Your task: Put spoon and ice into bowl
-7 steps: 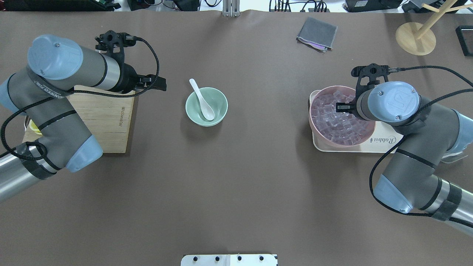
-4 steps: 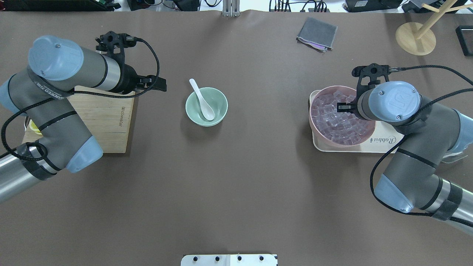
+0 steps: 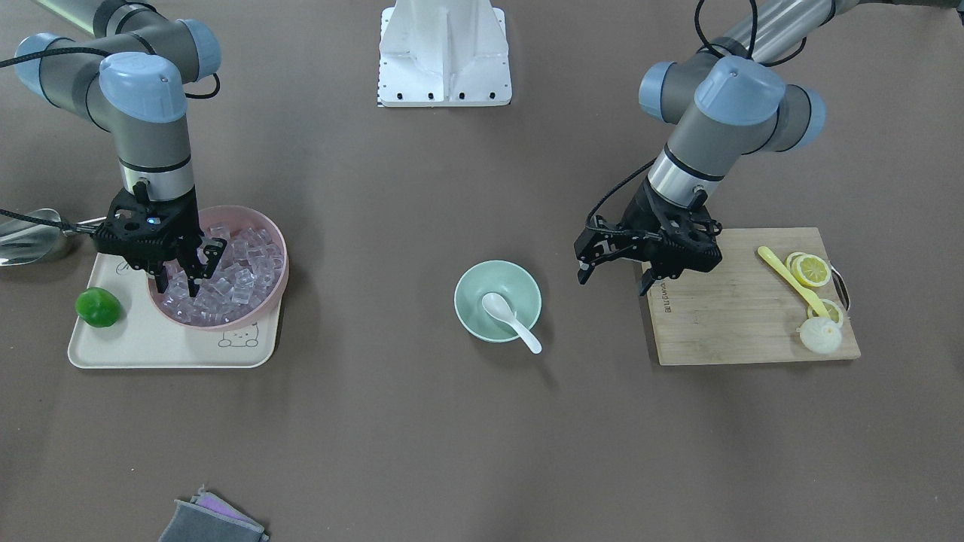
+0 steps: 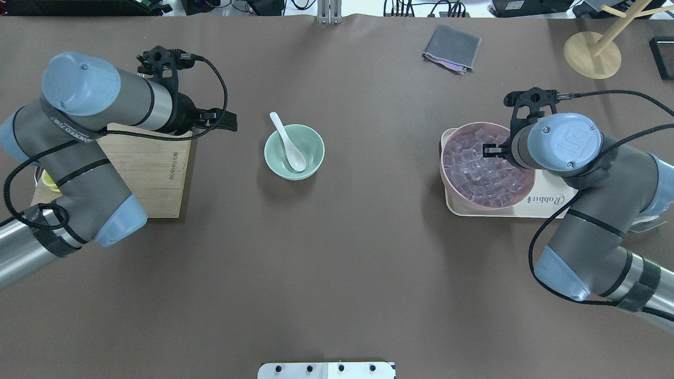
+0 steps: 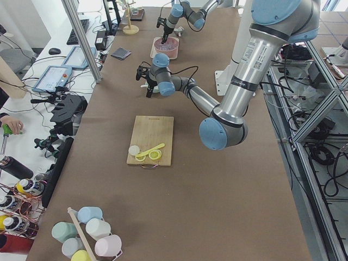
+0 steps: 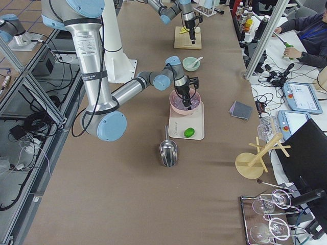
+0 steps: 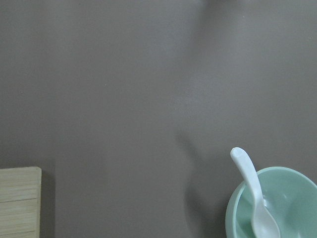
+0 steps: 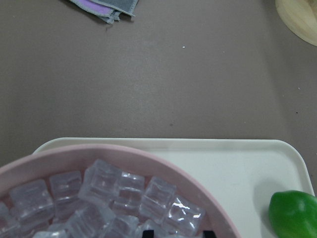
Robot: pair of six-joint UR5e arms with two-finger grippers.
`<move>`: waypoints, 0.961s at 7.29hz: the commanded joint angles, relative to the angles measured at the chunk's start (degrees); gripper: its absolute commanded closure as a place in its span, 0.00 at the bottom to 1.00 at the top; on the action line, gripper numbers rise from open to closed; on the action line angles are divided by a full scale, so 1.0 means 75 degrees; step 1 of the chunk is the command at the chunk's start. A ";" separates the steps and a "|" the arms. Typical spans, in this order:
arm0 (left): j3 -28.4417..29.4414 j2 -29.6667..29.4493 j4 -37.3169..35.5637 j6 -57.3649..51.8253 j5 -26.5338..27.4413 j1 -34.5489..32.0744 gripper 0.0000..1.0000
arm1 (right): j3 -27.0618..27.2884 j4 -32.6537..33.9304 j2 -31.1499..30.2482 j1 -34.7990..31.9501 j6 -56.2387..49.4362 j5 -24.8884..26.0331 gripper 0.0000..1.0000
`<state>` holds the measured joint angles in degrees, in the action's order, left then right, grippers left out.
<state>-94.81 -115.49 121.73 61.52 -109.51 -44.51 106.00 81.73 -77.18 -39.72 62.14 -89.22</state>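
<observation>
The mint-green bowl [image 3: 463, 290] stands mid-table, also in the overhead view [image 4: 314, 142]. The white spoon [image 3: 512, 316] lies in it, scoop inside and handle over the rim [image 4: 288, 142]; the left wrist view shows it too [image 7: 252, 193]. Clear ice cubes [image 3: 241, 271] fill the pink bowl [image 3: 280, 252]. My right gripper [image 3: 178, 286] is about half open and closing with its fingertips down among the ice [image 8: 114, 193]; I cannot tell whether a cube sits between them. My left gripper [image 3: 614, 280] is open and empty, above the table between the green bowl and the cutting board.
The pink bowl sits on a cream tray [image 3: 151, 350] with a green lime [image 3: 98, 307]. A metal scoop [image 3: 30, 237] lies beside the tray. The cutting board [image 3: 738, 324] holds lemon slices and a yellow spoon [image 3: 791, 278]. A grey cloth [image 4: 452, 48] and a wooden stand [image 4: 592, 55] are at the far edge.
My right arm has shifted slightly over the pink bowl. My left arm has barely moved. The spoon and green bowl have not moved.
</observation>
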 commanded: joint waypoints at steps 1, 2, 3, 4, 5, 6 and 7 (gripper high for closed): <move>0.0020 0.0000 0.0000 0.0000 0.0000 0.0004 0.02 | -0.0012 0.0001 -0.0010 0.0010 -0.0001 0.0025 0.61; 0.0020 0.0000 0.0000 -0.0012 0.0000 0.0004 0.02 | 0.0000 0.0001 -0.0010 0.0010 -0.0001 0.0025 0.64; 0.0020 -0.0011 0.0000 -0.0023 0.0000 0.0004 0.02 | 0.0000 0.0001 0.0025 0.0010 -0.0001 0.0025 0.74; -0.0038 -0.0035 -0.0035 -0.0047 -0.0081 -0.0054 0.02 | 0.0058 0.0001 0.0060 -0.0024 -0.0012 0.0013 0.82; -0.0003 -0.0035 -0.0058 -0.0232 -0.0418 -0.0205 0.02 | 0.0047 0.0012 0.0258 -0.0060 -0.0012 -0.0010 0.92; -0.0038 -0.0093 -0.0673 -0.1035 -0.1164 -0.0682 0.02 | 0.0047 0.0012 0.0469 -0.0072 -0.0012 -0.0045 1.00; -0.0038 -0.0094 -0.1353 -0.2075 -0.1786 -0.1267 0.01 | 0.0047 0.0001 0.0714 -0.0072 -0.0012 -0.0034 1.00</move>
<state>-95.03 -116.04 116.86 53.82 -117.34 -49.48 106.34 81.79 -73.91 -40.18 62.05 -89.42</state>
